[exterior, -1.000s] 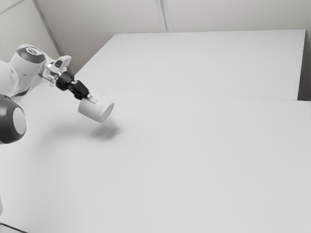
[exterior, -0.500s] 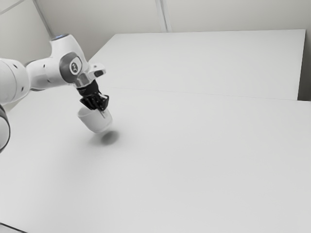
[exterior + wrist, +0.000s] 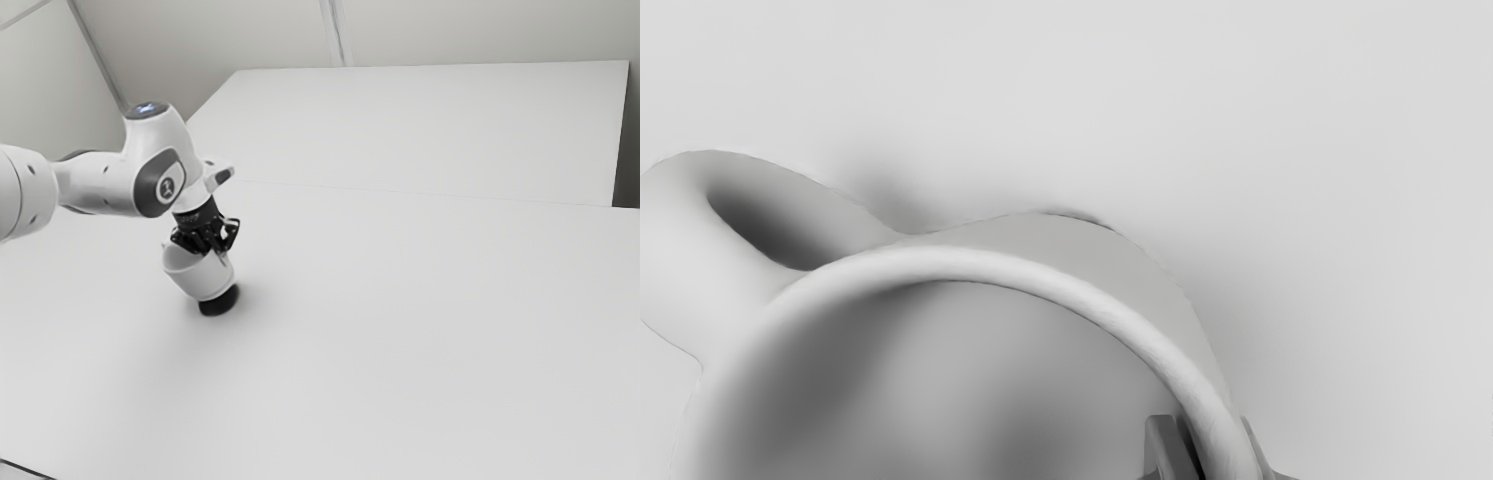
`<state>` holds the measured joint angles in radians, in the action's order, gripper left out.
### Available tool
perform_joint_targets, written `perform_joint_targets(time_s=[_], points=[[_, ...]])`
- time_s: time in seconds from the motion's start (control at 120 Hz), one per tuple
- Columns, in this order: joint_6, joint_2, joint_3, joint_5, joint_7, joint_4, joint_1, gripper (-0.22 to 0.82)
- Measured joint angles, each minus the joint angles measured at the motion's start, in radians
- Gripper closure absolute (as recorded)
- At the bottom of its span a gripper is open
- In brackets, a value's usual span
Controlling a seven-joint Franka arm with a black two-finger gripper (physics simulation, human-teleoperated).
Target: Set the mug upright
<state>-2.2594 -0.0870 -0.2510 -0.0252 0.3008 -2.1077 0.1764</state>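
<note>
Table (image 3: 400, 330) lies under the mug (image 3: 198, 280), wall (image 3: 480, 30) beyond it. The mug tilts below the gripper (image 3: 221, 257), which is clamped on its rim.

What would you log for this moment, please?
Hand: gripping mug by its wall | Mug: tilted, opening upward, near table | Upright: not yet

The wrist view's edge cuts off the part of the mug (image 3: 204, 281) nearest my pincer (image 3: 214, 254), the handle's (image 3: 670, 247) outermost curve, and both my fingers above their tips. The mug's wall hides most of my outer finger (image 3: 1257, 448); the shaded floor inside, beside my inner finger (image 3: 1173, 443), is too blurred to read. Behind my pincer, the exterior view's left edge crops my arm (image 3: 100, 186).
</note>
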Motion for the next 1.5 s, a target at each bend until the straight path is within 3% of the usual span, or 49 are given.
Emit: perform_joint_targets(time_s=[0.675,0.858,1.0,1.325,1.5], points=[[-0.024,-0.036,0.0,-0.057,0.401,-0.063,0.064,0.78],[-0.021,-0.044,-0.001,-0.049,0.433,-0.053,0.078,0.38],[-0.017,-0.037,-0.014,-0.046,0.44,-0.039,0.076,0.2],[0.087,0.021,-0.02,-0.031,0.406,0.069,0.077,0.04],[0.228,0.034,-0.012,-0.039,0.293,0.265,0.076,0.02]])
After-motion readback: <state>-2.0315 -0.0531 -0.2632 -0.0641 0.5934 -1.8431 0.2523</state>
